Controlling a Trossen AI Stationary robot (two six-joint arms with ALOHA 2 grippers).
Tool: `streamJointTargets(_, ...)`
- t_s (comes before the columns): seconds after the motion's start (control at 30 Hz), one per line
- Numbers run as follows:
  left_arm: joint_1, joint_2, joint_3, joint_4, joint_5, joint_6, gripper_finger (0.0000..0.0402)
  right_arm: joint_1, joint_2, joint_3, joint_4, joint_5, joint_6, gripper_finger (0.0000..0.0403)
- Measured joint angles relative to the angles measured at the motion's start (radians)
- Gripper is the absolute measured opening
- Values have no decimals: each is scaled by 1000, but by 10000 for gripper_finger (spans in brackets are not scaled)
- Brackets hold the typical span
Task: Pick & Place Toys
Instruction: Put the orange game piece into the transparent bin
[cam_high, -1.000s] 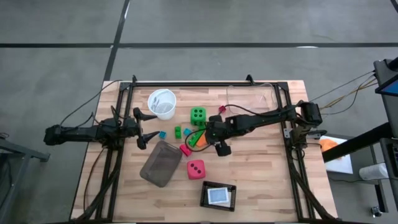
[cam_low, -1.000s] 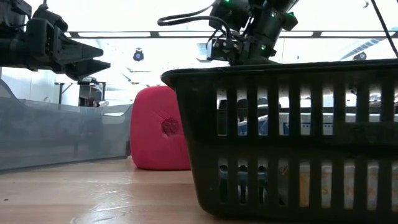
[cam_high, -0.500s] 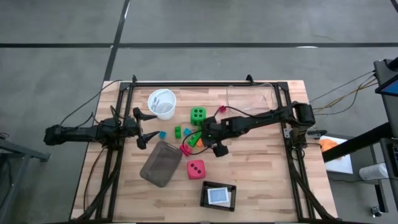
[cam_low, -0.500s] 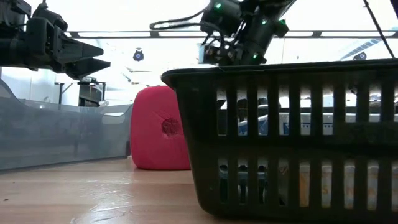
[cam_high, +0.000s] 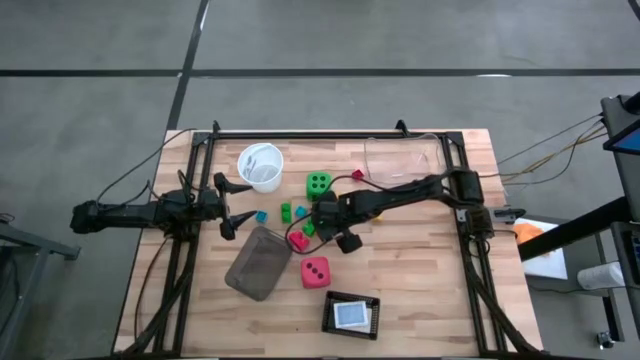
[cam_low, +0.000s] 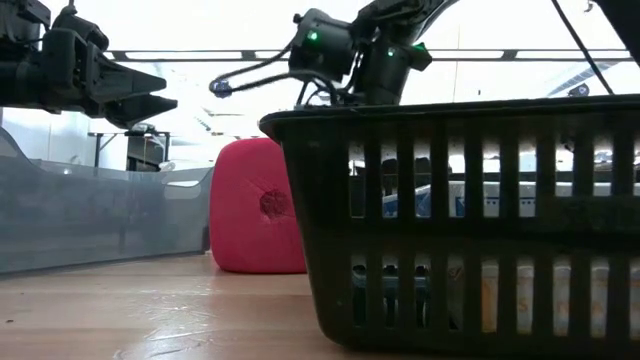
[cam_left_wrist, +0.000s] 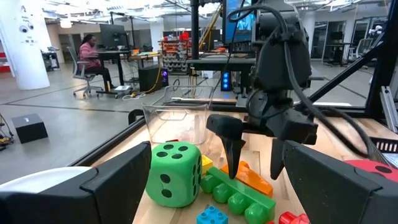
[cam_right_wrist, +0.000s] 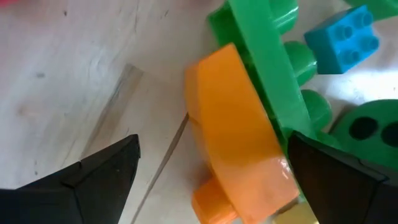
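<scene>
You see the wooden table (cam_high: 420, 270) carrying 4 containers: the clear plastic box (cam_high: 403, 158) at the back, the flat grey tray (cam_high: 259, 262) lying bare, the white bowl (cam_high: 260, 166), and the black basket (cam_high: 352, 314) with a card inside. The pink-red die (cam_high: 315, 271) sits beside the tray, the green die (cam_high: 319, 184) behind the bricks. Your right gripper (cam_high: 318, 217), jaws apart, straddles the orange brick (cam_right_wrist: 236, 134) against the long green brick (cam_right_wrist: 267, 56). Your left gripper (cam_high: 234, 205) waits open near the bowl.

Even overhead light, soft shadows; low view backlit and glaring; wrist close-up blurred.
</scene>
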Motion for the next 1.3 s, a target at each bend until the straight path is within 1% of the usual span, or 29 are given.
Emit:
streamJointTargets(0.2, 0, 0, 0, 0, 0, 0, 362, 1, 27, 5, -32, 3, -10, 397)
streamJointTargets(0.37, 0, 0, 0, 0, 0, 0, 362, 3, 25, 2, -94, -24, 47, 395)
streamJointTargets(0.43, 0, 0, 0, 1, 0, 0, 362, 5, 19, 0, -118, -26, 67, 386)
streamJointTargets(0.53, 0, 0, 0, 0, 0, 0, 362, 8, 5, -3, -141, -34, 89, 359)
streamJointTargets(0.67, 0, 0, 0, 0, 0, 0, 362, 7, 1, -2, -139, -34, 125, 308)
streamJointTargets(0.97, 0, 0, 0, 1, 0, -2, 362, 7, 7, -2, -154, -32, 203, 161)
streamJointTargets(1.3, 0, 0, 0, 0, 0, -3, 362, 12, 3, -2, -183, -30, 228, 161)
